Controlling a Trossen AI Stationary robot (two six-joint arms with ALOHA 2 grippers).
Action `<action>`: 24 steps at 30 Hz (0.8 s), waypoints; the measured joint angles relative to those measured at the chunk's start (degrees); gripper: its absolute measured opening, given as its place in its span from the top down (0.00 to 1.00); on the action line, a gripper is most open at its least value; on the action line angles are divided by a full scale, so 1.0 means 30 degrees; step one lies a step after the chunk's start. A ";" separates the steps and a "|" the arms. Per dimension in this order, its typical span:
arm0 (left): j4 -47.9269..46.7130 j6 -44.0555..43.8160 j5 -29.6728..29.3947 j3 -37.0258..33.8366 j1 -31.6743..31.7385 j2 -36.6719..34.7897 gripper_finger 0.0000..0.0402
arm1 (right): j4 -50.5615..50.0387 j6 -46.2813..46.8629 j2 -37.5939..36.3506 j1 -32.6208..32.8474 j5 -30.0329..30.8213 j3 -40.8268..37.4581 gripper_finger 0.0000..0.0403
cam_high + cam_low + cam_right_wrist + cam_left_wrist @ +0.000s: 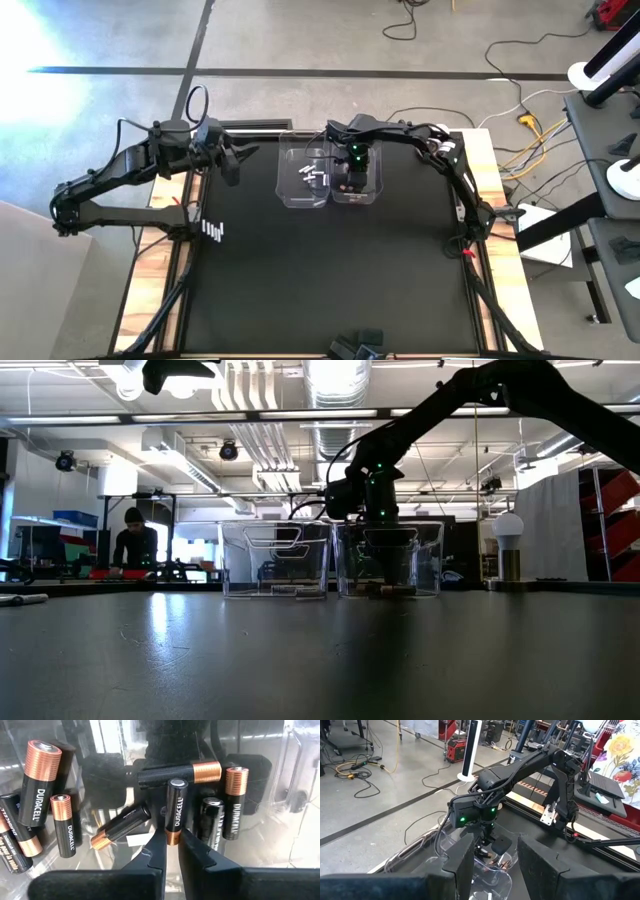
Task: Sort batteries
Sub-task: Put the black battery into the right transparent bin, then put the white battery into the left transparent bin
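Clear bin [356, 178] reveals right end effector [172, 839] gripping battery [175, 805].

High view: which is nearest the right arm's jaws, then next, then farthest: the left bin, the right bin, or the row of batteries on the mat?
1. Right bin: the right jaws are down inside it.
2. Left bin: next to it, on the left.
3. Batteries: a little row near the mat's left edge, farthest.

"DURACELL" reads in white along the dark, copper-ended batteries [175, 810] in the right wrist view.
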 joint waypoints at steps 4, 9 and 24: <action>0.0008 0.0000 0.0000 0.0000 0.0000 0.0000 0.68 | 0.0000 0.0087 -0.0007 0.0000 -0.0015 -0.0007 0.91; 0.0036 0.0000 0.0002 0.0000 0.0000 -0.0018 0.68 | -0.0041 0.0116 -0.0143 0.0000 -0.0055 -0.0044 0.80; -0.3645 -0.2259 0.0100 -0.0007 -0.0011 -0.0060 0.68 | -0.0598 0.0290 -0.4294 0.0251 0.0015 0.0219 0.60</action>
